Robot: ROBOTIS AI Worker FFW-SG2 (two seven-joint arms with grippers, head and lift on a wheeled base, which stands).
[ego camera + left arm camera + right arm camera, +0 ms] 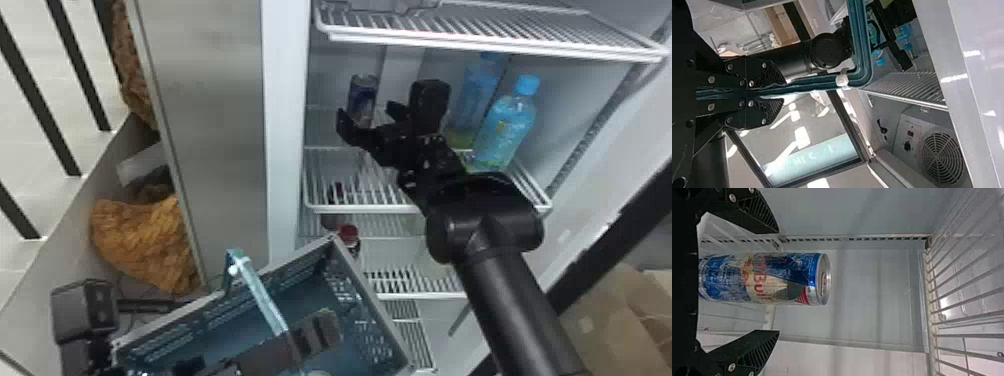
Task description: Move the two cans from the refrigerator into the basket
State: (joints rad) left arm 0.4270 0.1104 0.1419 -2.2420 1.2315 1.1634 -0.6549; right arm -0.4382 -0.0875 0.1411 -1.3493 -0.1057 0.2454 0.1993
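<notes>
1. Our right gripper is open inside the refrigerator, one finger to either side of a can. We have no grip on it: the right wrist view shows a gap between the can and each finger.
2. That can, blue and silver, stands upright on a wire shelf.
3. Our left gripper is closed around the blue-green handle of the basket, as the left wrist view shows, with a white clip between our fingertips and the handle's bend.
4. The basket is tilted in front of the lower shelves, and the handle crosses above its inside.
5. On the can's shelf, to the right of our right gripper, we see two blue-capped bottles, a nearer one and a farther one.
6. Lower down, a dark container with a red lid sits just beyond the basket's rim, partly hidden by it.
</notes>
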